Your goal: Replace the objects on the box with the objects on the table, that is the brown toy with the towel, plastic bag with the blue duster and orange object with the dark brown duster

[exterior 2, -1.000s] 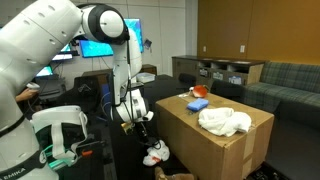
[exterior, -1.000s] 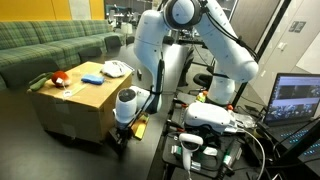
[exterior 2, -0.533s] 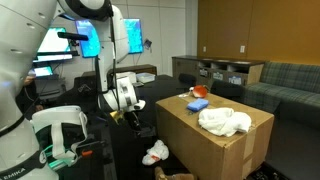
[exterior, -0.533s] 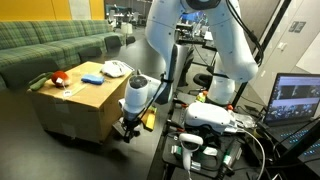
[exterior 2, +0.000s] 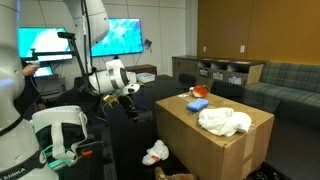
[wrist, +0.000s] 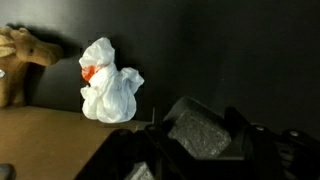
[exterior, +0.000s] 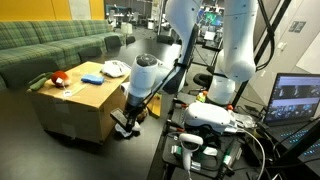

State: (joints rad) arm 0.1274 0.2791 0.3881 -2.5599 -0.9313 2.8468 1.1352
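In the wrist view my gripper [wrist: 196, 142] is shut on the dark brown duster [wrist: 200, 128], a dark grey-brown block held between the jaws. Beyond it, on the dark floor [wrist: 230, 50], lie the brown toy [wrist: 20, 62] and the white plastic bag [wrist: 108, 85], which shows an orange patch. The tan box [exterior: 75, 105] carries the orange object [exterior: 58, 77], the blue duster [exterior: 90, 78] and the white towel [exterior: 115, 68]. My gripper [exterior: 124, 124] hangs beside the box's near corner, below its top. The towel [exterior 2: 225, 121], blue duster [exterior 2: 197, 103] and orange object [exterior 2: 197, 91] also show from the other side.
A green sofa [exterior: 50, 45] stands behind the box. A white VR headset [exterior: 210, 118] and a laptop [exterior: 295, 100] crowd the side by the arm. Shelving [exterior 2: 220, 72] lines the back wall. The plastic bag [exterior 2: 155, 153] lies low beside the box.
The arm has risen and swung a little away from the box side, lifting the gripper from low near the floor. The duster stays in the jaws.
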